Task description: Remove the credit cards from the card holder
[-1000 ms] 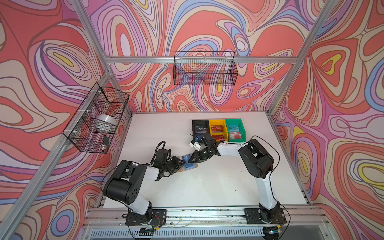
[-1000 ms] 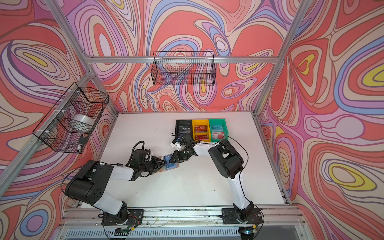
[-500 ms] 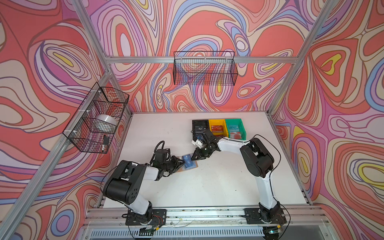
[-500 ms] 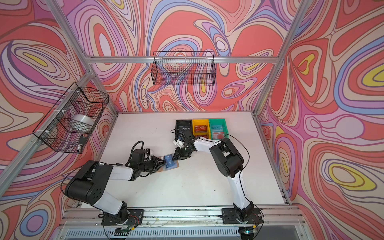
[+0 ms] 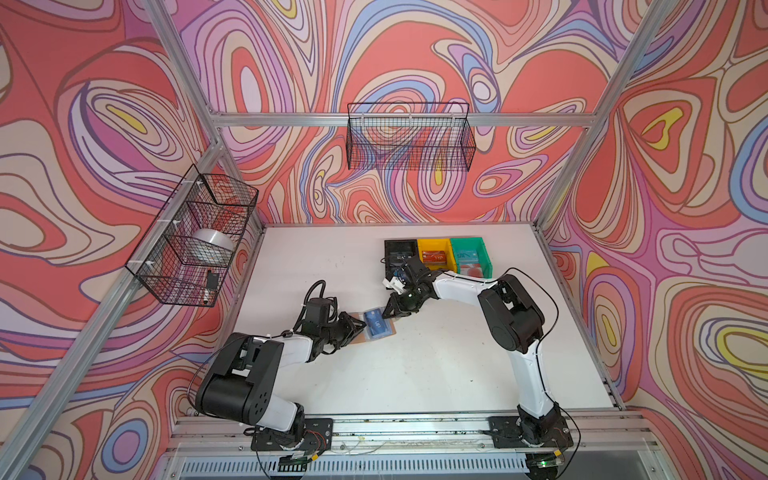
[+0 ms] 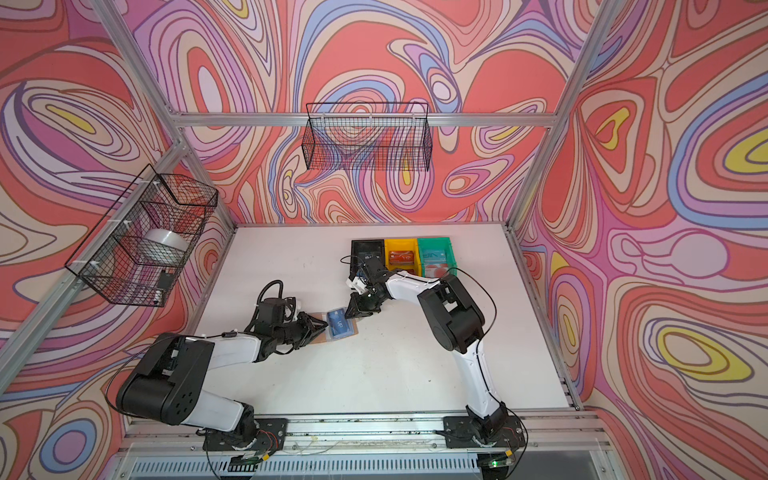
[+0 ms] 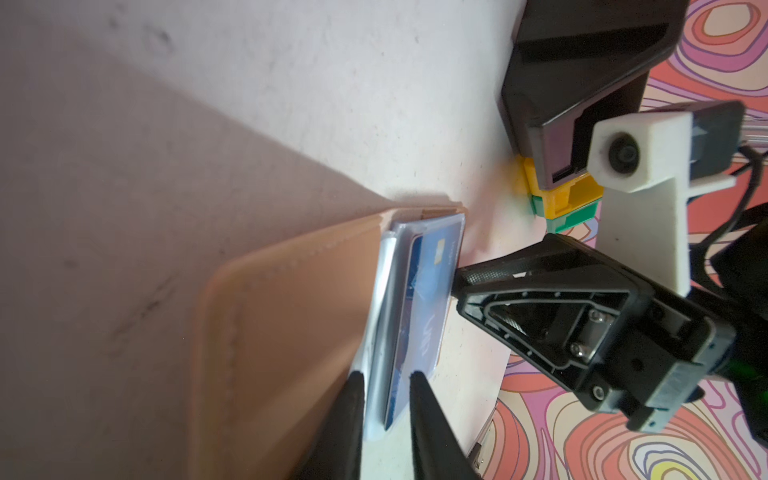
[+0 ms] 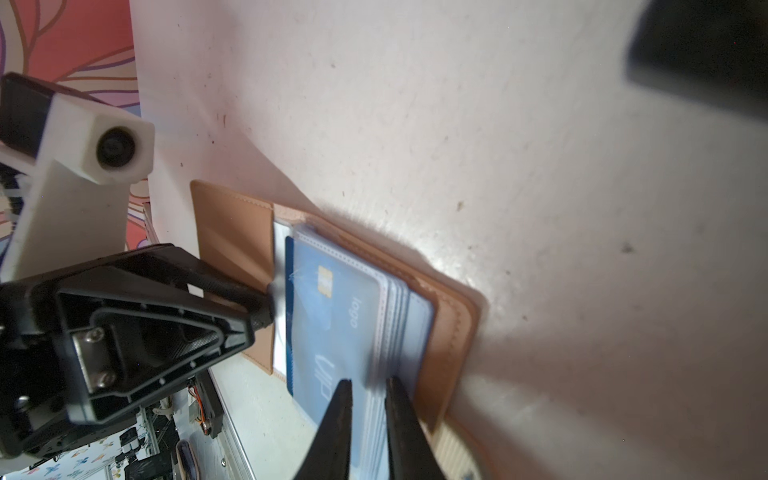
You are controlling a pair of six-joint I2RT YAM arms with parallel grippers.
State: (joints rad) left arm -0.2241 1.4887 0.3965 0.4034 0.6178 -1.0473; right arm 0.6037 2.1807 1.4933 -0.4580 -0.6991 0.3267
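Left gripper (image 7: 387, 376) is part open beside clear plastic sleeves (image 7: 376, 324) holding a blue card (image 7: 419, 316), tan leather-look card holder (image 7: 291, 332) alongside, right gripper (image 7: 457, 279) touching just beyond.

the white table (image 5: 415, 374) is carrying everything here, and its surface is showing small dark specks and scuffs in the wrist views. the card holder (image 5: 376, 326) is lying open on it near the middle, slightly left of centre. its tan cover is resting flat against the table and its clear bluish sleeves are facing up. toward the back, three small bins are standing side by side in a touching row: a black bin (image 5: 400, 249), a yellow bin (image 5: 434, 251) and a green bin (image 5: 469, 254).
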